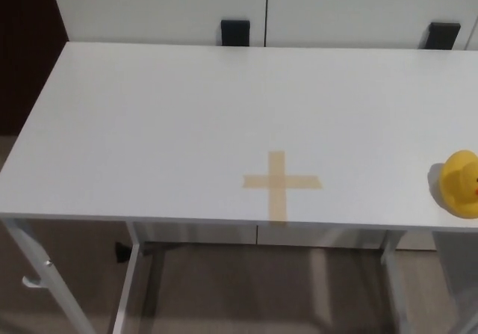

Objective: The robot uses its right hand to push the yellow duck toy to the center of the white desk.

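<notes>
White worktop seen from above. The yellow duck toy stands at the worktop's far right, near the front edge and partly cut off by the picture border. A tan tape cross marks the surface near the front edge, well apart from the duck, to its left. Neither robot hand appears, so their finger state cannot be told. 2 black fittings sit behind the rear edge.

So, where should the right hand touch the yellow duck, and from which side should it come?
Probably the duck's round body on its right, outer side, pushing left toward the tape cross. The duck sits near the desk's right front edge, so contact low on the body seems safest against tipping.
</notes>
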### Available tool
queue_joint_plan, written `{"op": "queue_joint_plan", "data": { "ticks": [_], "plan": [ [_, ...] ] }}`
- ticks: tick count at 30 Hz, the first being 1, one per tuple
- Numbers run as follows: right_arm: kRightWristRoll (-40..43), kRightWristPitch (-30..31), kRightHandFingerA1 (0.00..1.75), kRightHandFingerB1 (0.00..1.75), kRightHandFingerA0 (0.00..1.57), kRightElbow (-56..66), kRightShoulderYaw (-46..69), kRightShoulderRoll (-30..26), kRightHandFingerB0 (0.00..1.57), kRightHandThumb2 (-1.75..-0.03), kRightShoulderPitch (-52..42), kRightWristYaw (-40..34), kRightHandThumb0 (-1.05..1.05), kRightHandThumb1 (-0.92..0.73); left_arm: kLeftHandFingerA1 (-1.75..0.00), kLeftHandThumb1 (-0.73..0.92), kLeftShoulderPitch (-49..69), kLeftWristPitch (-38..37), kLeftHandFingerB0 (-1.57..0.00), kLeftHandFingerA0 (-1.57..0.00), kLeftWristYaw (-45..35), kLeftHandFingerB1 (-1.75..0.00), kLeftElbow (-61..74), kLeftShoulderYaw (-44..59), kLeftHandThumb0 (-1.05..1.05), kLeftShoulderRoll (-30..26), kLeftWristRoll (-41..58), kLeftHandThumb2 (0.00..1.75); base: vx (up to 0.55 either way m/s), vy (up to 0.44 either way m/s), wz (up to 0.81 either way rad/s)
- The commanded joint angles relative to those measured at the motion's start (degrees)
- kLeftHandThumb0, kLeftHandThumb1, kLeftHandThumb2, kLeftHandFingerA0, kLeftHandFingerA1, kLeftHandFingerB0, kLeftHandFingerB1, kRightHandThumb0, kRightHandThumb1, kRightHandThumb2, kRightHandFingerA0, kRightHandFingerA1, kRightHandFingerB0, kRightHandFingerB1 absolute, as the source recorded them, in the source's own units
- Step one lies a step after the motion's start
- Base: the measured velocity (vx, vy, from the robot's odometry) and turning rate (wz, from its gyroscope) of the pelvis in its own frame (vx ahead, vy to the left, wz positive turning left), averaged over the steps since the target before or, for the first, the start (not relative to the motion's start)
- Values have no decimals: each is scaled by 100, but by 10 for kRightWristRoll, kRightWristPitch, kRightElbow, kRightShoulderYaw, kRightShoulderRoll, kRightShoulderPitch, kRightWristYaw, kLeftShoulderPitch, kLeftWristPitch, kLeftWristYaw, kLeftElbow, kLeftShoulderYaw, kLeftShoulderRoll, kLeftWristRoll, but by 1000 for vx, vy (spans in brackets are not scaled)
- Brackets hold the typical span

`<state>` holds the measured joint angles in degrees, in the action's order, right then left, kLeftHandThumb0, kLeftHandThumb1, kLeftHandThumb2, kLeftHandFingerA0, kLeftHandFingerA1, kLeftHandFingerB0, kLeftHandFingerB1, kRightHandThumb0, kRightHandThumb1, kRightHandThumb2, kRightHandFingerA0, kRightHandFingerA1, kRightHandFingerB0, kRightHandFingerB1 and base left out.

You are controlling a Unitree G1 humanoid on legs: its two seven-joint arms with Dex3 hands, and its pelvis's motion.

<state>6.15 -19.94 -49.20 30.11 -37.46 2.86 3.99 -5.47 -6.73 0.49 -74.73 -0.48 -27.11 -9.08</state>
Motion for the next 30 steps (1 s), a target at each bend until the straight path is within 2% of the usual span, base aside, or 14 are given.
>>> {"op": "queue_joint_plan", "data": {
  "ticks": [1,2,4,9,10,12,13,17,19,20,22,23,29,30],
  "plan": [
    [-52,-44,50,45,1,30,-56,-15,6,-110,91,-26,-90,-66,-89,-49,4,-18,-156,-151,5,-81,-3,6,28,0,-1,158,0,0,0],
    [-50,-28,23,21,1,43,-73,-12,0,-121,111,-2,-92,-77,-85,-50,4,-19,-157,-150,5,-82,-3,6,26,1,-1,155,0,0,0],
    [-37,-6,18,18,0,66,-99,-6,0,-120,137,41,-87,-76,-91,-50,2,-19,-157,-145,4,-85,-2,7,22,2,-1,156,0,0,0],
    [-29,2,19,20,0,88,-117,4,2,-122,141,44,-83,-77,-94,-53,4,-18,-150,-144,4,-84,1,8,26,4,-1,167,0,0,0],
    [-31,45,16,23,0,121,-145,30,2,-88,157,50,-92,-92,-87,-47,5,-17,-157,-147,5,-86,0,9,28,4,-1,156,0,0,0],
    [-31,66,16,23,0,138,-158,40,2,-88,163,52,-92,-92,-87,-47,5,-16,-157,-147,5,-86,0,9,28,5,-1,156,0,0,0],
    [-26,65,8,10,0,134,-170,63,5,-127,172,56,-94,-90,-89,-53,7,-18,-152,-148,3,-82,2,11,26,3,1,168,0,0,0],
    [-48,69,12,17,2,117,-199,92,8,-128,187,41,-94,-86,-91,-53,8,-16,-155,-138,6,-78,2,7,38,6,-5,171,0,0,0],
    [-58,70,19,21,0,95,-214,108,1,-125,199,37,-87,-79,-99,-45,6,-10,-153,-142,7,-87,2,8,33,8,-4,164,0,0,0],
    [-61,69,24,25,0,83,-220,117,6,-84,205,34,-97,-92,-92,-49,5,-10,-154,-149,8,-83,3,5,30,8,-6,166,0,0,0],
    [-62,68,24,25,0,78,-222,119,6,-84,207,32,-97,-92,-92,-49,6,-11,-154,-149,10,-83,4,3,30,7,-9,166,0,0,0],
    [-68,73,19,22,0,74,-231,124,1,-124,210,30,-86,-78,-94,-46,6,-13,-156,-147,10,-83,4,3,36,8,-8,165,0,0,0],
    [-79,90,20,23,0,51,-255,139,8,-124,224,34,-84,-76,-91,-51,3,-12,-153,-149,2,-83,0,8,24,8,-1,163,0,0,0],
    [-82,102,19,22,0,44,-263,144,13,-123,230,35,-87,-79,-94,-47,3,-13,-153,-144,4,-82,-1,9,37,9,-1,166,0,0,0]
  ]
}}
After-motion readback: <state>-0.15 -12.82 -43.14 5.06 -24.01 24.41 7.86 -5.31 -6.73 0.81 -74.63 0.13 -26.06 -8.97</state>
